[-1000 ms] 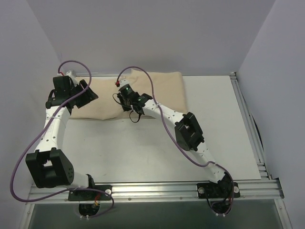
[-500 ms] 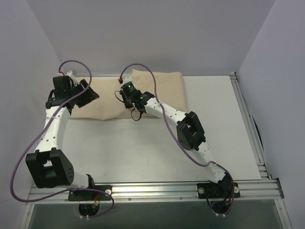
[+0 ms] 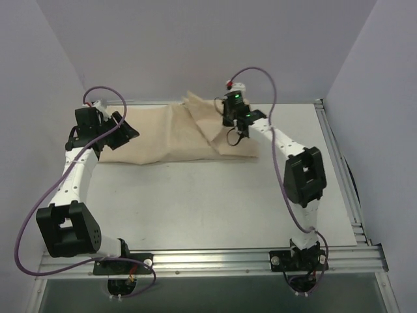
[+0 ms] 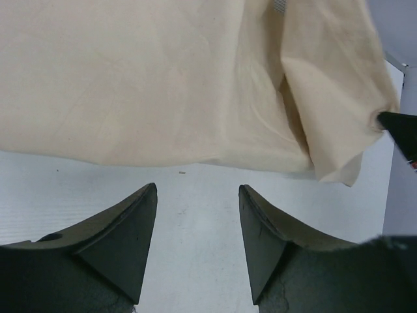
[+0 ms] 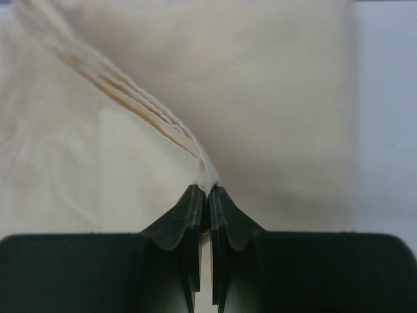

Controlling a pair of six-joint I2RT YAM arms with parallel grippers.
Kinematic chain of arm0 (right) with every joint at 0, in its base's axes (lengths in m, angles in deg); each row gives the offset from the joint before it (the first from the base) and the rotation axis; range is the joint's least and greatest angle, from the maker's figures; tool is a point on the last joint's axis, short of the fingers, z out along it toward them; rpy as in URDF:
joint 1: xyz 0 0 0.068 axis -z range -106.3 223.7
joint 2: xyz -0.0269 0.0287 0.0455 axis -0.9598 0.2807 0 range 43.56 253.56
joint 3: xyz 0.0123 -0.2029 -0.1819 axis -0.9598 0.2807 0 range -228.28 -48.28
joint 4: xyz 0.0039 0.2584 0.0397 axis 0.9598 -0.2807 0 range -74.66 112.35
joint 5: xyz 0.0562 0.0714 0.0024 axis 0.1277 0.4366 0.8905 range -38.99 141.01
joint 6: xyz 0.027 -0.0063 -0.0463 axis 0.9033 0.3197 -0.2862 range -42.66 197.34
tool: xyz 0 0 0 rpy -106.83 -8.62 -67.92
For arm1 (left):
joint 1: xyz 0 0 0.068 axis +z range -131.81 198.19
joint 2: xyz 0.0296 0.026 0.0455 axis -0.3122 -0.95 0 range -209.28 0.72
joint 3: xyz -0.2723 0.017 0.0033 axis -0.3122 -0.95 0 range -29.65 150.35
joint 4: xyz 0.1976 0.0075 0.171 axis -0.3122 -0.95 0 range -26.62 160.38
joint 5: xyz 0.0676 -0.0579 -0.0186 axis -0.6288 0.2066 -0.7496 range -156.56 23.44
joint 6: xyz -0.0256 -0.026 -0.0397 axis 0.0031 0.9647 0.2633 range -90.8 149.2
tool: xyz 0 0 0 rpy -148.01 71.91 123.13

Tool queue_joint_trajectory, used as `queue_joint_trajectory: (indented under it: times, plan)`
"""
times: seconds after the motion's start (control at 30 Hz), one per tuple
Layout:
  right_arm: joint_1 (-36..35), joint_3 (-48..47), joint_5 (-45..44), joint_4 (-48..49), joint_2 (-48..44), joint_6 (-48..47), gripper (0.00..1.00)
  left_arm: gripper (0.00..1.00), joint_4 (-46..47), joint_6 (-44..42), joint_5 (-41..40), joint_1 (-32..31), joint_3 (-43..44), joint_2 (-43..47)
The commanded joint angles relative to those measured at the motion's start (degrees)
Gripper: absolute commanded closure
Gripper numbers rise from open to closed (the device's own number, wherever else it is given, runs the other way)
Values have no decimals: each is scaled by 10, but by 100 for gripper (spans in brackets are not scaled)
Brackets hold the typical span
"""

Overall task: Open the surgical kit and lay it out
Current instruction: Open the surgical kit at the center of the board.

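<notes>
Right arm has swung from the middle of the beige cloth wrap to its far-right end and dragged a flap along. A second back the wrap lay flat; now a creased fold stands up off it. Right fingers have gone from part-open to fully pinched, tips together on the gathered edge of that fold (pleats of cloth fan up-left from the tips in the wrist view). The cloth is held and drawn taut between the tips and the rest of the wrap.

Left arm has barely shifted. Left fingers stand moderately wide, with nothing between them and touching nothing. They hang over the wrap just inside its near edge, at its left end. From that wrist view the lifted flap droops at the right, with a black tip of the right fingers clamped on its corner.

The wrap sits along the far side of the worktop. Its left-to-centre part lies flat and its right part is pulled up into the fold.
</notes>
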Motion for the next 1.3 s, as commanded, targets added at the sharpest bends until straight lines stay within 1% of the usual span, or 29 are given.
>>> queue_joint_trajectory:
  times: [0.0, 0.07, 0.1, 0.17, 0.2, 0.23, 0.27, 0.3, 0.33, 0.37, 0.4, 0.43, 0.47, 0.5, 0.53, 0.57, 0.63, 0.67, 0.7, 0.77, 0.8, 0.87, 0.9, 0.93, 1.0, 1.03, 1.07, 1.17, 1.27]
  plan:
    - [164, 117, -31, 47, -120, 15, 100, 38, 43, 9, 20, -1, -14, 3]
    - [228, 172, -23, 54, -161, 10, 100, 38, 37, 4, 14, -2, -18, 6]
    - [285, 216, -24, 56, -170, 2, 100, 39, 31, 4, 13, -2, -21, 9]
    - [338, 237, -44, 54, -175, -29, 100, 39, 21, 3, -3, -5, -28, 19]
    - [358, 240, -58, 32, -173, -35, 100, 40, 15, 4, -7, -5, -32, 23]
    - [393, 243, -83, 27, -171, -30, 100, 40, 8, 4, -12, -7, -33, 27]
    - [406, 249, -87, 27, -172, -25, 98, 40, -1, 11, -22, -9, -33, 29]
    - [416, 258, -97, 34, -171, -19, 88, 40, -12, 18, -29, -11, -38, 32]
    - [427, 249, -115, 21, -152, -10, 63, 40, -14, 25, -31, -19, -45, 32]
    - [429, 236, -115, 7, -140, 1, 52, 41, -22, 32, -37, -25, -43, 31]
    - [426, 222, -108, -14, -126, -1, 44, 41, -55, 33, -55, -32, -37, 29]
    - [422, 203, -98, -30, -92, -8, 25, 40, -67, 30, -64, -40, -29, 26]
    - [408, 134, -114, -58, -72, -11, 20, 40, -77, 20, -79, -58, -18, 27]
    - [401, 91, -124, -122, -54, -6, 16, 39, -103, 14, -92, -62, -10, 28]
    - [398, 55, -117, -144, -28, -3, 11, 37, -115, 6, -111, -62, -3, 26]
    - [395, -8, -93, -156, -18, -3, 8, 37, -122, 4, -116, -62, 4, 25]
    - [389, -63, -111, -195, 11, -1, 0, 37, -137, 2, -124, -62, 5, 18]
    - [388, -82, -116, -202, 16, 1, 0, 37, -141, -3, -125, -62, 8, 14]
    - [387, -95, -75, -191, 18, -1, 0, 37, -153, -3, -125, -62, 9, 9]
    - [385, -101, -26, -157, 29, 1, 0, 38, -156, -3, -124, -62, 6, 8]
    - [377, -109, 28, -147, 35, 1, 0, 38, -152, -3, -122, -62, -2, 10]
    - [366, -124, 75, -120, 61, 29, 2, 39, -147, -9, -111, -62, -5, 9]
    - [353, -139, 112, -108, 72, 43, 3, 40, -144, -11, -110, -62, -6, 8]
    - [344, -148, 148, -93, 93, 64, 5, 40, -137, -16, -103, -80, -11, 6]
    - [328, -163, 164, -46, 111, 85, 6, 40, -114, -28, -81, -82, -18, -1]
    - [316, -176, 196, -27, 127, 97, 7, 40, -112, -29, -77, -82, -18, -4]
    - [315, -185, 206, -2, 136, 125, 7, 40, -111, -32, -73, -82, -16, -9]
    - [284, -224, 232, 21, 178, 152, 11, 41, -100, -35, -64, -85, -19, -18]
    - [272, -276, 247, 14, 222, 151, 14, 41, -87, -32, -49, -85, -30, -22]
